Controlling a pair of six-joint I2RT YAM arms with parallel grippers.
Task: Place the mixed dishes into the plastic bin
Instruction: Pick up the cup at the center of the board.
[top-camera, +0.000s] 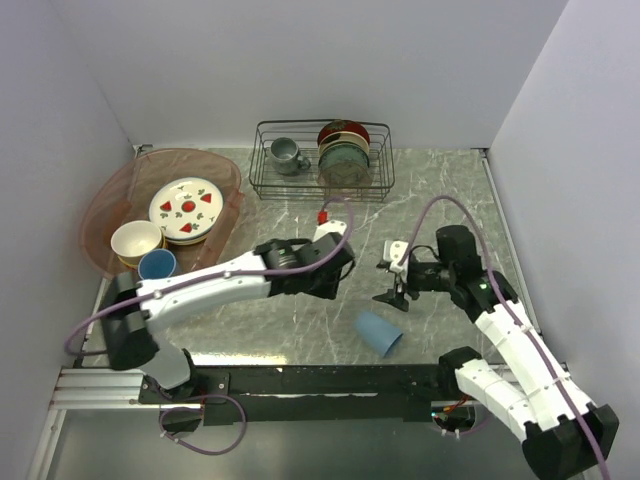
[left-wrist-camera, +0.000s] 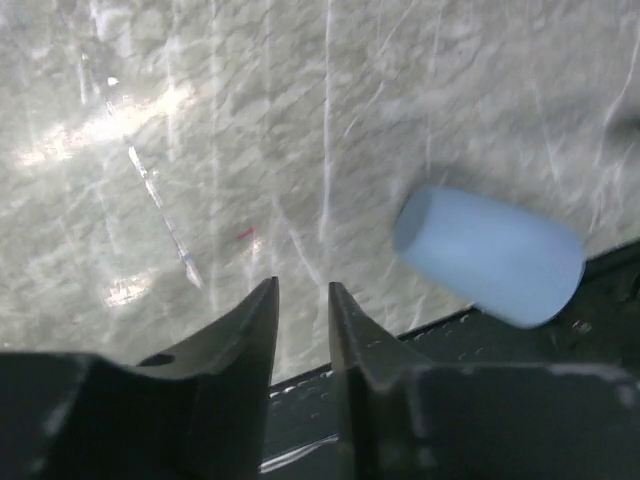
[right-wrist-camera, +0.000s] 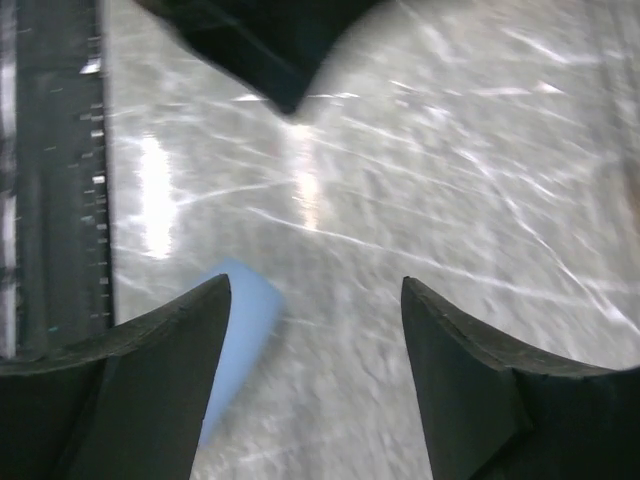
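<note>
The oval, translucent pinkish plastic bin (top-camera: 105, 205) holds a strawberry plate (top-camera: 186, 206), a cream bowl (top-camera: 135, 240) and a round blue cup (top-camera: 157, 264). The left tool (left-wrist-camera: 301, 292) is slightly parted and empty. A smooth light-blue cup (top-camera: 380, 333) lies sideways on the marbled tabletop (top-camera: 440, 185). The right tool (right-wrist-camera: 315, 290) gapes wide and is empty.

Marbled table (top-camera: 450, 190) bears bin (top-camera: 108, 200) and rack (top-camera: 262, 162); blue cup (top-camera: 380, 333) lies sideways.
</note>
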